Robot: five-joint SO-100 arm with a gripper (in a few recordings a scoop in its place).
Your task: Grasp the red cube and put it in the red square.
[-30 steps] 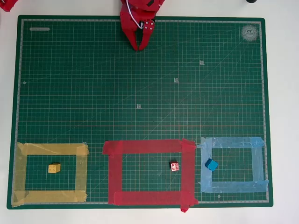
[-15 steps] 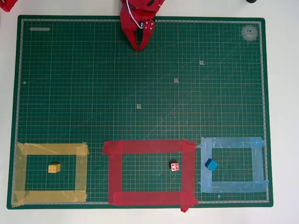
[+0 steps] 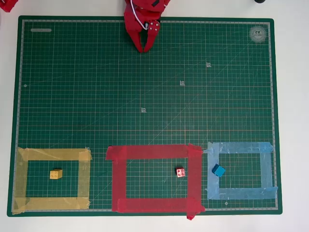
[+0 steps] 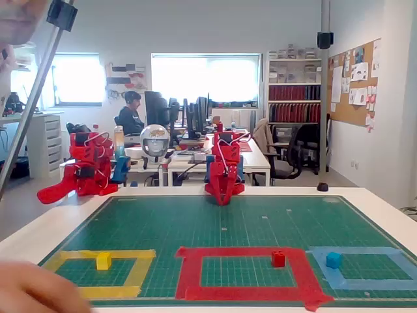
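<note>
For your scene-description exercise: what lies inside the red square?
The red cube sits inside the red square, by its right strip in the overhead view, on bare green mat. Whatever is beneath the cube is hidden.

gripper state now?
Gripper: jaws shut, holding nothing, parked at the mat's far edge, away from the red cube.

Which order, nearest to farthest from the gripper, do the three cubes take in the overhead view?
Measured from the gripper at the mat's top edge:
1. Red cube, inside the red square, at its right strip.
2. Blue cube, lower right, in the light-blue frame.
3. Yellow cube, lower left, in the yellow frame.
</note>
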